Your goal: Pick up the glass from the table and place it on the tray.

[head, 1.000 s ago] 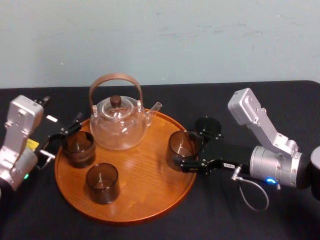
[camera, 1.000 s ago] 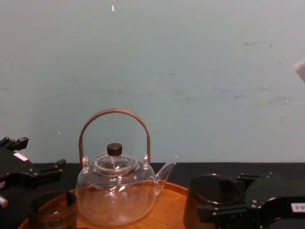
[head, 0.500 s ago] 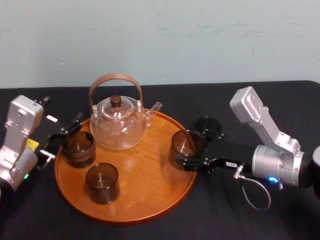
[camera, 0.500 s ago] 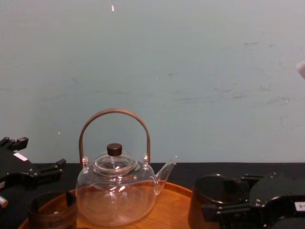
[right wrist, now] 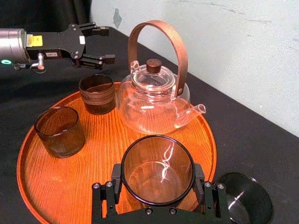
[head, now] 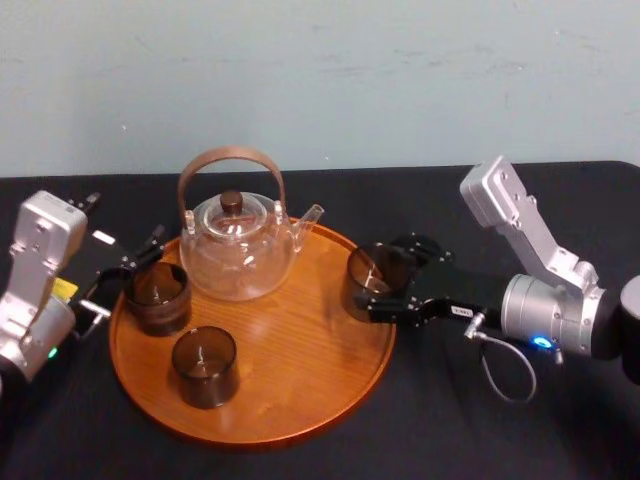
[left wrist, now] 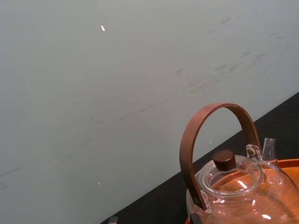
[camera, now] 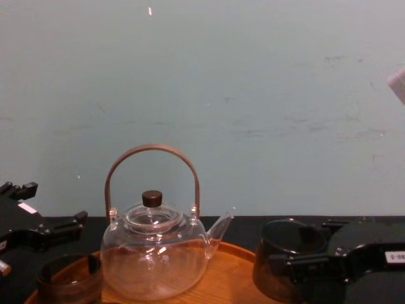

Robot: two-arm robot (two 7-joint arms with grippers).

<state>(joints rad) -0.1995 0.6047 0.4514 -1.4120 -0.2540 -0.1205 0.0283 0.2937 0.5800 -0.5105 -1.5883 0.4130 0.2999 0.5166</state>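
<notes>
Head view, middle right: the right tool pinches the glass at the tray's right rim. Released here, its base may catch the rim and tip onto the desk. The left tool sits spread, far left.

No writing is readable. A small white label on the body of the right hand carries dark print, but it is too small to read. A yellow label behind the left hand is also not legible.
</notes>
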